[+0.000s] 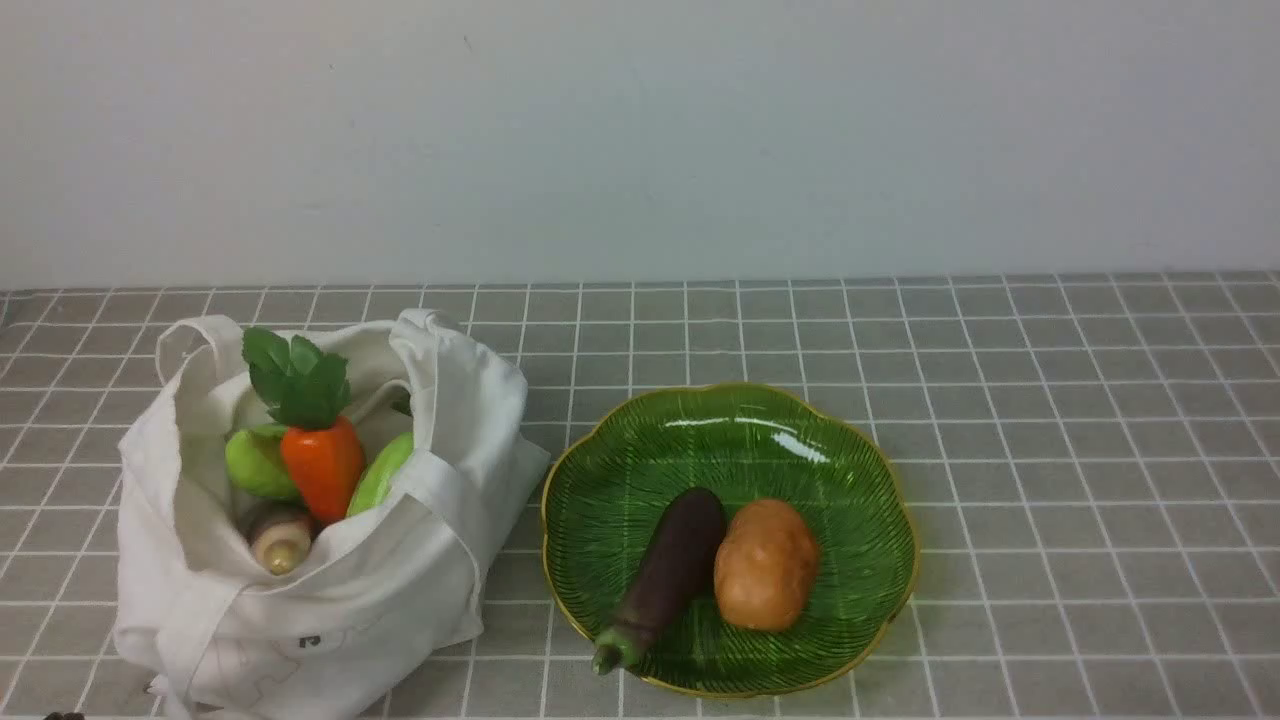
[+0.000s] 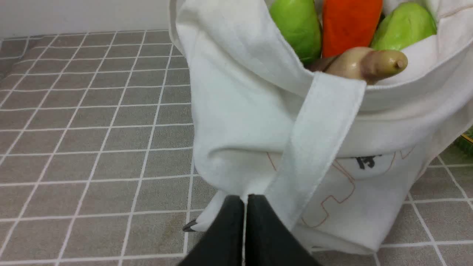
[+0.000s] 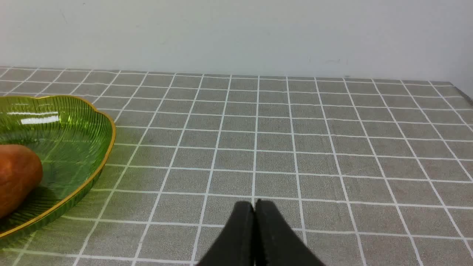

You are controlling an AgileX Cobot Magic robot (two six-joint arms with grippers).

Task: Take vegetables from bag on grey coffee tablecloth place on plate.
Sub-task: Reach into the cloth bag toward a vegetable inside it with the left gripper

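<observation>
The bag [image 1: 400,590], near the desk's front left corner, hides the tip of the carrot [image 1: 322,468] and most of the light green vegetables [image 1: 255,462] and the pale stubby one [image 1: 280,540]. Its dark mark [image 2: 366,162] is too small for me to read. From my right wrist, the plate [image 3: 55,147] and the brown vegetable [image 3: 14,177] are cut off.

The left gripper [image 2: 245,199] has its two black fingers [image 2: 229,225] pressed together, a hairline seam between them, forming a narrow wedge that points toward the far side. The right gripper [image 3: 254,204] is closed the same way, its dark fingers [image 3: 271,232] meeting tip to tip and gripping nothing
</observation>
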